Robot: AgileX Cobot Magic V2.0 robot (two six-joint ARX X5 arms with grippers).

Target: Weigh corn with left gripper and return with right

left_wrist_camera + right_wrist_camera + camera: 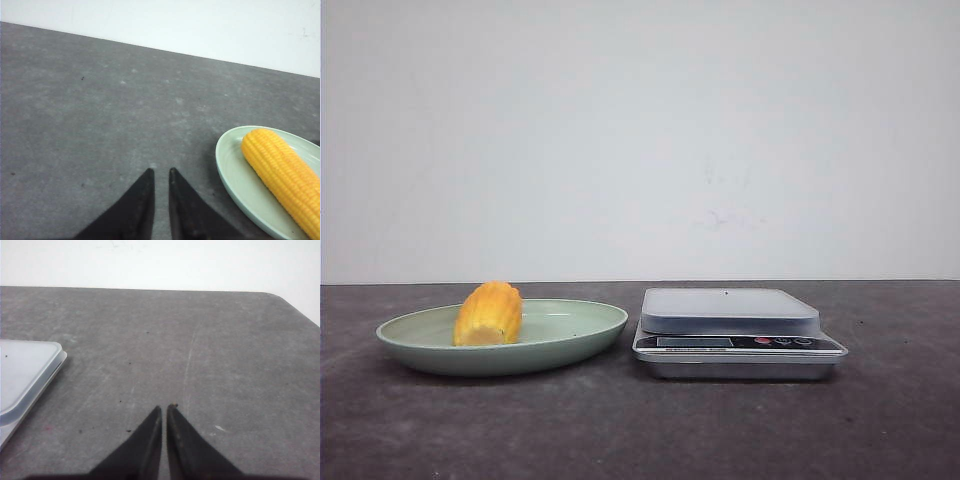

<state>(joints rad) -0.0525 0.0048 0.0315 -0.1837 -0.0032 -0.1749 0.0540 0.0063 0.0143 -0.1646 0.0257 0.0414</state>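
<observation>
The corn [488, 314], a yellow-orange cob with rows of kernels, lies in a pale green plate [582, 336] on the left of the dark table. A silver kitchen scale [730, 310] stands just right of the plate with nothing on its platform. In the left wrist view my left gripper [161, 171] hovers over bare table beside the plate [231, 172] and the corn [282, 175], its black fingers close together and holding nothing. My right gripper [165, 407] is shut and empty over bare table, off to one side of the scale's corner [25, 375]. Neither gripper shows in the front view.
A white wall stands behind the table. The table's far edge and a rounded corner [285, 299] show in the right wrist view. Bare grey tabletop [640, 430] lies in front of the plate and scale.
</observation>
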